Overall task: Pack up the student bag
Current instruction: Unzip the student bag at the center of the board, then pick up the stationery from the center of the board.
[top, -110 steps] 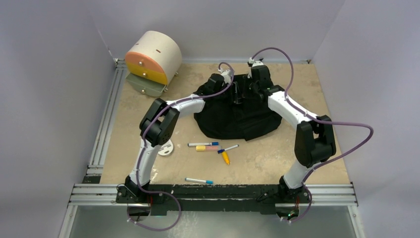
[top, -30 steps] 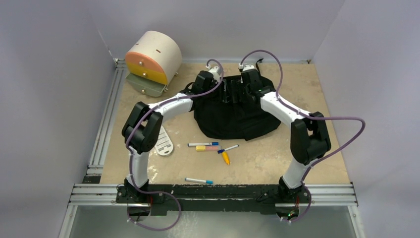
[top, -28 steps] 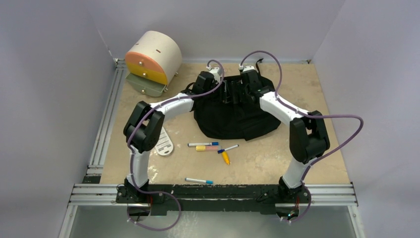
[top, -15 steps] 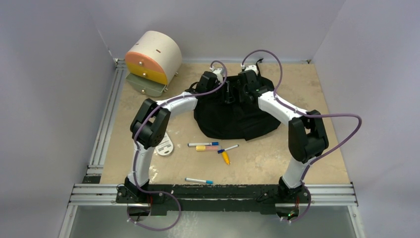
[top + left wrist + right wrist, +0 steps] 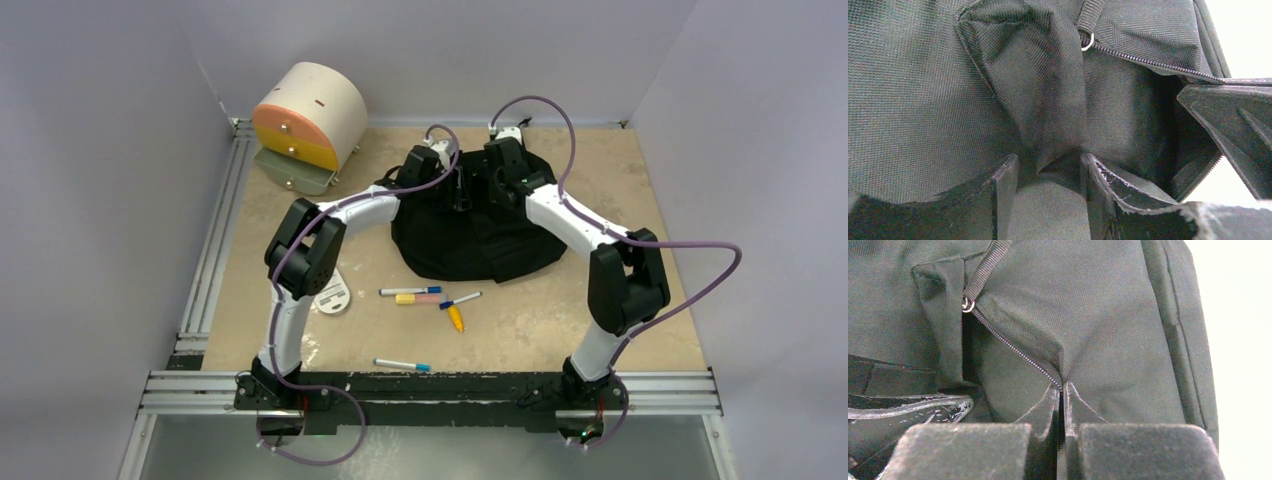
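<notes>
The student bag [image 5: 480, 240] is a black fabric backpack lying at the back middle of the table. Both grippers are at its top edge, close together. My left gripper [image 5: 452, 188] is part open over a thick fold of the bag's fabric [image 5: 1048, 125], beside the open zipper [image 5: 1148, 59]. My right gripper [image 5: 482, 192] is shut on the zipper edge [image 5: 1018, 352] of the bag, its jaws pressed together. The pocket mouth gapes dark between the two grippers. The right gripper's finger [image 5: 1233, 125] shows in the left wrist view.
A cream-and-orange cylindrical drawer box [image 5: 310, 118] stands at the back left with a drawer open. Markers [image 5: 410, 291] and highlighters [image 5: 455, 318] lie in front of the bag. One marker [image 5: 402, 365] lies near the front edge. A white flat piece [image 5: 332, 296] lies by the left arm.
Both grippers, only the right one holding the bag's top, first moved left and back, dragging the top edge along. In the last half second only the right one shifted slightly right again, and they moved slightly apart.
</notes>
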You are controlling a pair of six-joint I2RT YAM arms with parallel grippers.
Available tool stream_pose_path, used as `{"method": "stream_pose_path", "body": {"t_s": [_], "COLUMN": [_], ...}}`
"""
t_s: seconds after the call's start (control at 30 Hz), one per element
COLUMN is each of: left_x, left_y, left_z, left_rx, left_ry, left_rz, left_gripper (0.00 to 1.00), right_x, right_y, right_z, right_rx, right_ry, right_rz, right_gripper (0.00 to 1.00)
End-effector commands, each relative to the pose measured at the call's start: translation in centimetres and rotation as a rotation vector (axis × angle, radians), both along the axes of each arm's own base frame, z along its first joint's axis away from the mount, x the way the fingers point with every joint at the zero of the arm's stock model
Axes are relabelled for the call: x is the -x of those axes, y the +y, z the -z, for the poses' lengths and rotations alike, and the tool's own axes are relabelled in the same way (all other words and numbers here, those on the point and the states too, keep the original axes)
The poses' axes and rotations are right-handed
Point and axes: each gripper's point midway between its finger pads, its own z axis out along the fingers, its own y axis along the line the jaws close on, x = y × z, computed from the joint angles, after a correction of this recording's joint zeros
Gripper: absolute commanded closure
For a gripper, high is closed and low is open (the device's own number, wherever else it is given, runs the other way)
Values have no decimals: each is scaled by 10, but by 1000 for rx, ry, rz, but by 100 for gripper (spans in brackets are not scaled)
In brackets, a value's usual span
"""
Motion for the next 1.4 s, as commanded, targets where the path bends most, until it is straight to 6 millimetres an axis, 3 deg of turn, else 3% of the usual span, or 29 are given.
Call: {"method": "stream_pose_path", "body": {"t_s": [0.0, 0.17, 0.3, 0.57, 0.83, 1.0, 1.13, 1.23, 1.37], "left_x": [-4, 14, 53, 140, 192, 213, 223, 234, 251], "left_y": [5, 35, 61, 99, 129, 114, 102, 82, 44], "left_z": [-62, -109, -125, -95, -61, -48, -43, -39, -28], "left_rx": [40, 21, 11, -17, -182, -209, -249, -237, -222], "left_ry": [-123, -180, -203, -139, -15, 39, 150, 257, 359], "left_rz": [-18, -88, -67, -13, -111, -71, -257, -360, -370], "left_gripper": [52, 40, 37, 37, 38, 37, 34, 30, 30], "right_x": [-13, -12, -10, -4, 1, 3, 4, 5, 5], "right_y": [8, 9, 13, 27, 33, 31, 27, 23, 22], "right_z": [-49, -48, -47, -42, -40, -39, -38, -39, -43], "right_rx": [-82, -100, -127, -233, -285, -290, -285, -284, -292], "right_ry": [-118, -120, -123, -99, -93, -97, -102, -111, -123], "right_rz": [2, 0, -4, -35, -41, -32, -12, 9, 15], "right_gripper": [100, 100, 100, 100, 100, 100, 100, 100, 100]}}
